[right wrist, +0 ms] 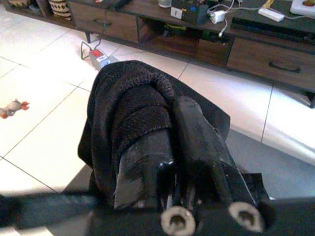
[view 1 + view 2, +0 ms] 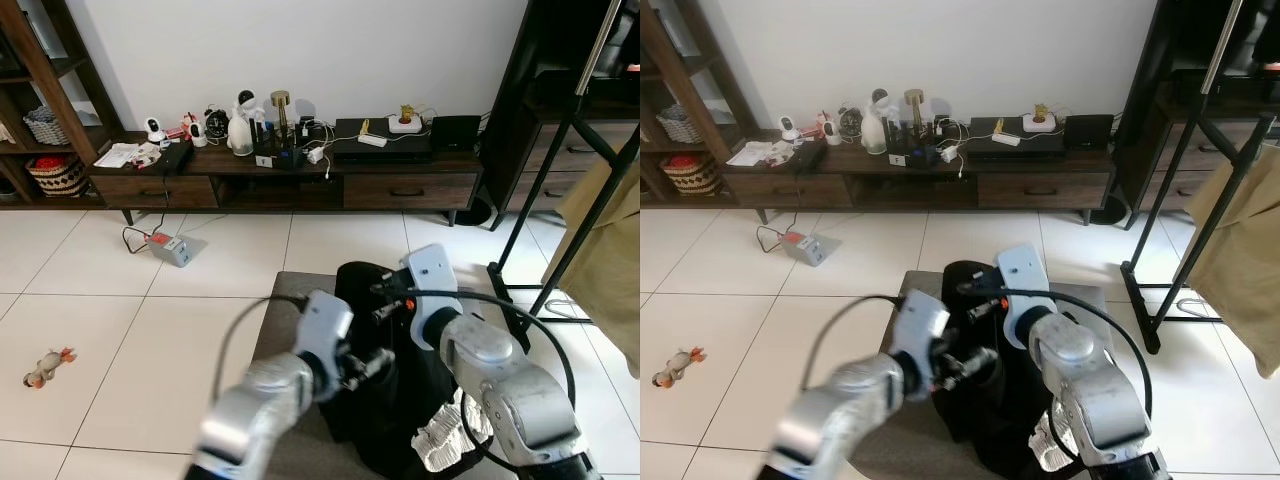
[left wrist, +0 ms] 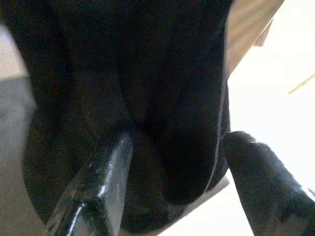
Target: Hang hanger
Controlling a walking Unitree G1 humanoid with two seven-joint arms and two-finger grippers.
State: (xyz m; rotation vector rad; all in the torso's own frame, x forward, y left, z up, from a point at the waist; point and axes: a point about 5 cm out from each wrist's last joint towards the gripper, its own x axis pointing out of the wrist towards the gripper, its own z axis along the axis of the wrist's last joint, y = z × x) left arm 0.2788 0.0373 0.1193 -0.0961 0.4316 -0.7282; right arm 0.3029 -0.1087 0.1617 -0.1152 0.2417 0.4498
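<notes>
Both arms are up in front of the robot, over a grey mat (image 2: 285, 300) on the tiled floor, and between them hangs a black garment (image 2: 365, 290). The right gripper (image 1: 162, 132) is pinched tight on a bunched fold of that knitted cloth, lifting it above the mat. The left gripper (image 3: 172, 162) is pressed into the same garment lower down, its two fingers (image 3: 103, 182) spread wide with dark cloth sagging between them. No hanger can be made out among the folds. Beyond the mat stands a dark clothes rack (image 2: 570, 180) with a tan garment (image 2: 605, 250) hanging on it.
</notes>
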